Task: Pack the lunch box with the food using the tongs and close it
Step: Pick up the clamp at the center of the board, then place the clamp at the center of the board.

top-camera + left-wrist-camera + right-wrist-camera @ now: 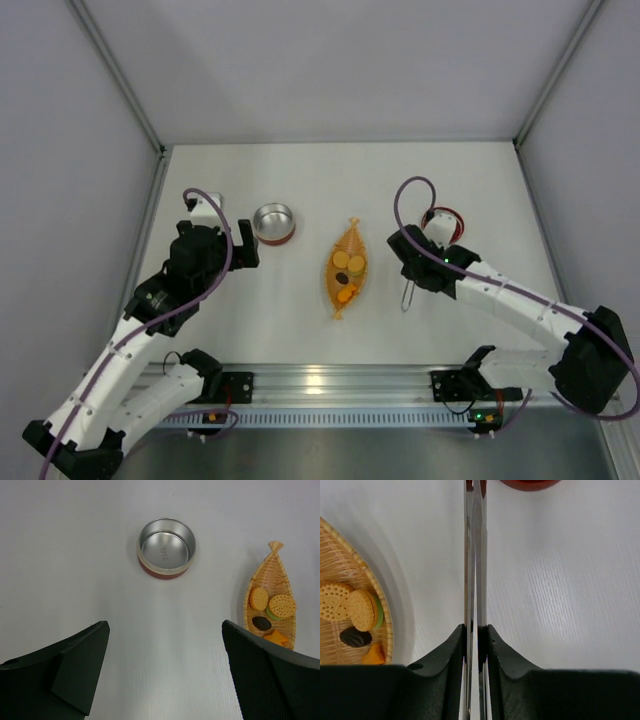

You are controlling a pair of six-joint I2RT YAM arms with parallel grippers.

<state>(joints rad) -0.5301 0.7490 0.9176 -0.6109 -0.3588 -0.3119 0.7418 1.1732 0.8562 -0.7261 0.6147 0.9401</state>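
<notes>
The lunch box (274, 222) stands open on the table, silver inside with a red wall (166, 547). The food (349, 270) lies on an orange leaf-shaped tray; I can pick out round biscuits, a dark brown piece and an orange one (274, 611). The tongs (475, 555) show as a narrow silver strip above the table right of the tray. My right gripper (476, 630) is shut on the tongs, both arms pressed between its fingers. The tongs' near end (408, 296) sticks out below that gripper (413, 264). My left gripper (165, 627) is open and holds nothing, short of the lunch box.
The orange tray (337, 292) sits mid-table between the two arms, and its woven rim (385, 625) is left of the tongs. A red lid (447, 221) lies behind the right wrist, partly hidden by it; its edge (530, 484) shows beyond the tongs' far tips.
</notes>
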